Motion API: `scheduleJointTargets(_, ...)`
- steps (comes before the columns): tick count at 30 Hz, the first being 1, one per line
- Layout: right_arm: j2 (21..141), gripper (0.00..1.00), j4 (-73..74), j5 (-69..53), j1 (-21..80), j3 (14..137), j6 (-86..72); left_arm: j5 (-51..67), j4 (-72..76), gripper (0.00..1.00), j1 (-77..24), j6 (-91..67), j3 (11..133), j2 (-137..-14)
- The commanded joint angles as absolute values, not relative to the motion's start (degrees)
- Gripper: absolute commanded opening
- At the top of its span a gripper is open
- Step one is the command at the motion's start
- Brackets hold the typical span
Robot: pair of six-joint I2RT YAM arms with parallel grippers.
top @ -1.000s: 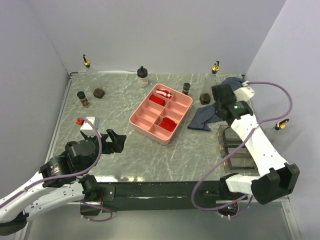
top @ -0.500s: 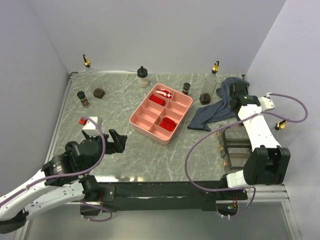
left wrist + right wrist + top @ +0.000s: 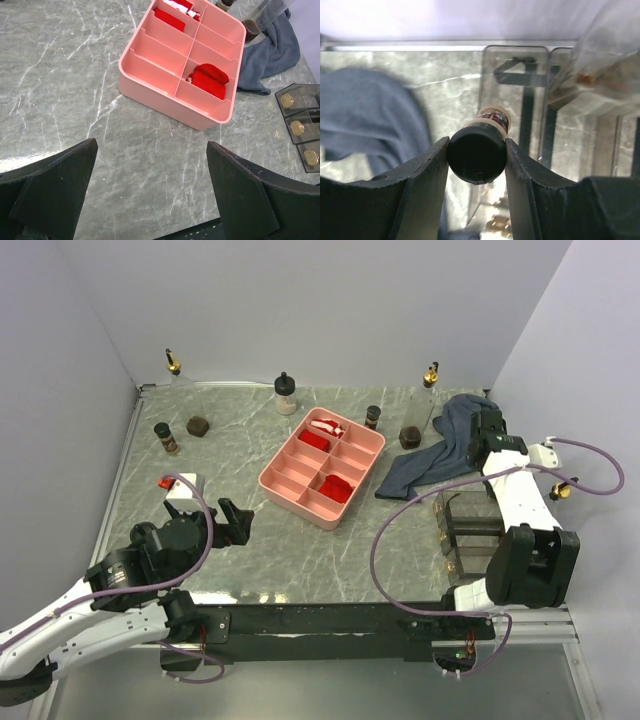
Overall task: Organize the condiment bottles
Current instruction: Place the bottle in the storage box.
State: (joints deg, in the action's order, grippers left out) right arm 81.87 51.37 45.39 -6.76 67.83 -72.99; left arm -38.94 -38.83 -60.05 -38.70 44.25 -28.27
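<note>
Bottle (image 3: 476, 152) with a black cap is clamped in the right pincer (image 3: 476, 159), clear rack (image 3: 516, 49) just beyond it. Best held upright and lined up squarely over that rack before being lowered. Left pincer (image 3: 150, 145) is spread wide, empty.

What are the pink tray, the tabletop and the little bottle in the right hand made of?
Pink tray: probably plastic, smooth and slightly glossy, with moulded dividers. Tabletop: grey with white veins like marble, shiny; could be printed laminate. Bottle: black cap looks like matte plastic; body mostly hidden.
</note>
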Motion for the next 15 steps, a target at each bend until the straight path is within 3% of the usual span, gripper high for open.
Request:
scheduleJointTargets(1,80.25,0.0,47.99,47.73,-9.13,65.83,-73.13,-40.17,-38.41,0.97,-60.29,-39.46,44.47,-27.69)
scheduleJointTargets(15,80.16,0.0,46.5,47.64,-12.22,63.55,-73.3,-40.52,-38.58,0.97,-60.38,-39.55,44.47,-27.6)
